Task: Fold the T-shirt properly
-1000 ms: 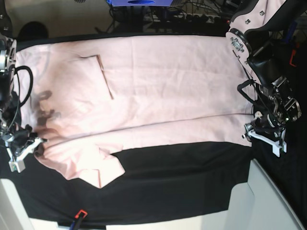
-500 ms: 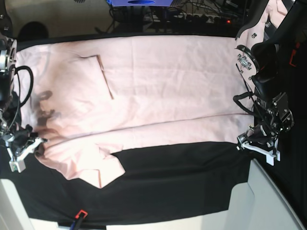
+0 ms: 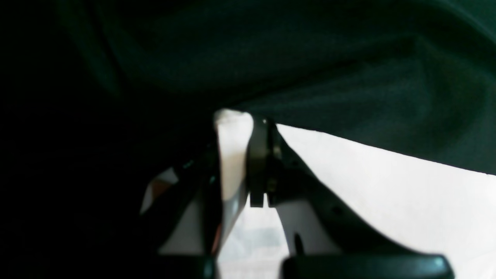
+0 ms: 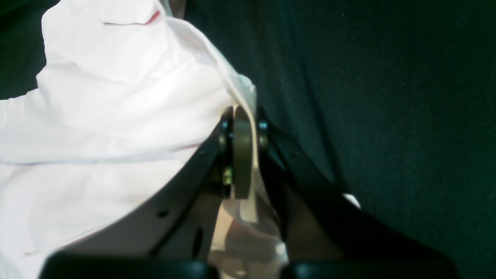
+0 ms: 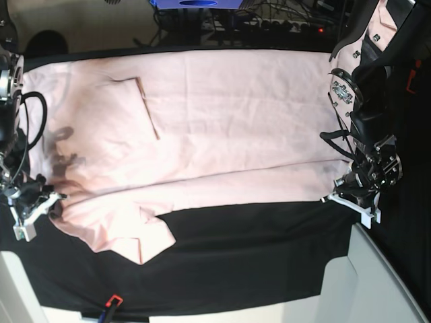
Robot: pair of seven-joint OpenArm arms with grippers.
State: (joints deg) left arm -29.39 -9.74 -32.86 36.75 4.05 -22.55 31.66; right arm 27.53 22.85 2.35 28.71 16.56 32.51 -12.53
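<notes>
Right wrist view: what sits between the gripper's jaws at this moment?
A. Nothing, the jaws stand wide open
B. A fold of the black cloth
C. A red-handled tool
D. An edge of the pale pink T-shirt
D. The right gripper has its jaws closed together, with a strip of the T-shirt pinched between them and hanging below, while the black cloth lies behind, ungripped.

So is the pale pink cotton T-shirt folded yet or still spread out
Mostly spread. The pale pink cotton T-shirt lies wide across the black cloth, with only one sleeve turned over on top and a rumpled flap at its lower corner.
</notes>
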